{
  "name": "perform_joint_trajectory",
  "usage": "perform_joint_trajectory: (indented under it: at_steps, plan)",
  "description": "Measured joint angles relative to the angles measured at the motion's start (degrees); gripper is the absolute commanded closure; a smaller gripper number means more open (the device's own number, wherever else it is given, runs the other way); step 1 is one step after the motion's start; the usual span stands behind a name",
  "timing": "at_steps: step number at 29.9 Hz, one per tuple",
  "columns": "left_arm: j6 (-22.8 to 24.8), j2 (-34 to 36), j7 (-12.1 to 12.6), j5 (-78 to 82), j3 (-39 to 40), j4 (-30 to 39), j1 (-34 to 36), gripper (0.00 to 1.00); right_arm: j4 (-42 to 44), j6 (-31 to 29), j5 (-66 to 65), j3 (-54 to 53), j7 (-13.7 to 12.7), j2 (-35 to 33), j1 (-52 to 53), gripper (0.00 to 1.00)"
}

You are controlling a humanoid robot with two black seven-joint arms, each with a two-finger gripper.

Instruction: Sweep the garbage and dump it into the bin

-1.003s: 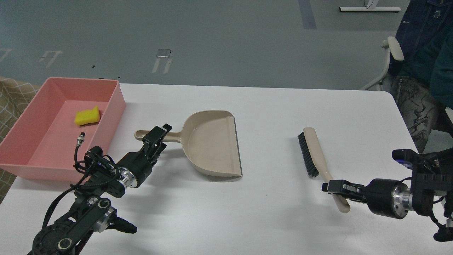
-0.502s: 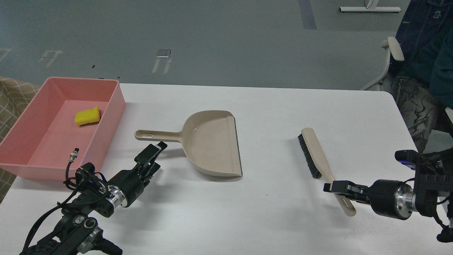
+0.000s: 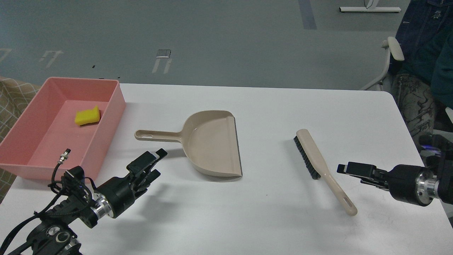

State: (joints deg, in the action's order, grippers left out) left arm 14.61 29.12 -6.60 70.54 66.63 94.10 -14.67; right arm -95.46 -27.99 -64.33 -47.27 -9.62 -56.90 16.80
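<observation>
Both arms are backing off, the left toward the near edge of the desk and the right toward its own side: the left gripper (image 3: pixel 153 163), over the dustpan handle a second ago, is now hanging short of it, fingers parted and holding nothing. Over on the right, the right gripper (image 3: pixel 348 168) is pulling away too, and the brush (image 3: pixel 320 164) it was clamping by the handle is lying free on the desk (image 3: pixel 269 219), with that claw apart from it and carrying nothing; whether its fingers are spread I cannot tell at this angle. The dustpan (image 3: pixel 208 143) is sitting empty mid-desk. And the garbage (image 3: pixel 87 116), the yellow chunk, is resting inside the bin (image 3: pixel 116 102) at the far left corner. No bread is showing anywhere, so the job is looking essentially done.
</observation>
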Motion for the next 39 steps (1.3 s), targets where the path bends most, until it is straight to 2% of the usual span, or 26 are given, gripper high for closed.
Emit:
perform_joint_trajectory:
  at_steps: [6,11,16,19,23,28,30,33,39]
  plan:
    - [11.3,1.5,0.0,-7.9,11.1,3.8,-4.7,0.0,1.6,0.0,5.8,-6.2,0.6,-3.6,0.5,0.03]
    - [13.3,0.7,0.5,-17.4,21.1,3.8,-2.5,0.0,9.3,0.0,6.8,-15.7,1.4,-2.2,2.5,0.03]
    - [13.4,0.8,1.2,-23.2,23.2,0.7,9.4,0.01,22.9,0.0,7.6,-19.6,1.0,6.1,12.9,0.03]
    - [13.4,1.1,2.7,-24.5,22.6,-2.8,18.1,0.01,31.9,0.0,8.0,-19.8,0.9,10.3,19.7,0.04]
    - [13.4,0.3,5.0,-24.9,21.6,-10.9,29.9,0.01,44.9,0.0,8.2,-19.9,0.9,15.6,29.4,0.05]
    - [13.3,-2.3,5.3,-25.0,16.2,-22.0,41.9,0.01,59.0,0.0,8.2,-20.0,1.6,22.5,38.0,0.05]
    - [13.0,-3.5,5.3,-25.1,14.6,-26.6,45.6,0.01,61.8,0.0,8.2,-20.1,2.1,25.1,39.2,0.05]
    - [12.2,-6.3,5.1,-25.4,13.2,-32.9,49.9,0.01,63.1,0.0,8.2,-20.2,4.7,28.2,39.5,0.05]
    - [7.7,-13.4,4.6,-26.4,9.0,-47.3,57.1,0.01,66.6,2.5,8.8,-20.4,14.5,35.8,38.8,0.05]
